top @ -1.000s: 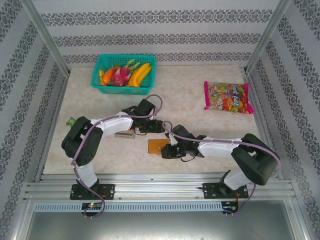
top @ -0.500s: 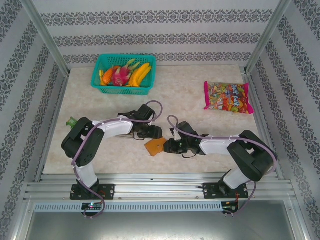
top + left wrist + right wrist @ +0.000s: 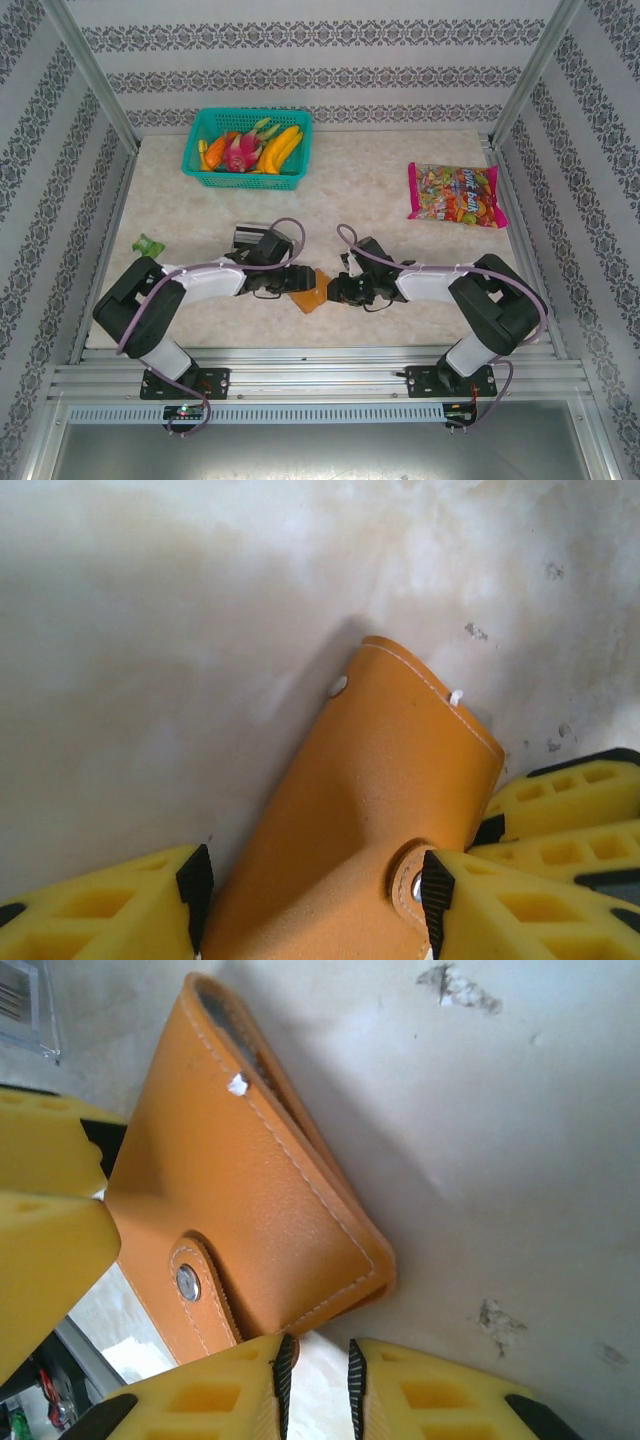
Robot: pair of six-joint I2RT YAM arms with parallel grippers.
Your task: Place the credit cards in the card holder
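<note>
A small orange-brown leather-look folding card holder (image 3: 312, 291) (image 3: 380, 800) (image 3: 250, 1190) lay folded shut on the pale table, near the near edge and about midway between left and right. It sat turned diagonally. Pale stitching ran along its edges, and a short strap with a round metal snap stud closed it over one side.

Table (image 3: 370, 180): pale marbled top, scuffed and flecked in places; teal basket (image 3: 243, 181) at the far left, holding bananas (image 3: 281, 147), a pink dragon fruit (image 3: 240, 153) and an orange piece (image 3: 216, 149); candy bag (image 3: 455, 194), bright and flat, far right, well apart from the basket; small green item (image 3: 150, 244) near the left edge; clear box (image 3: 248, 236) mid-table; patterned wallpaper (image 3: 320, 78) on three sides.
</note>
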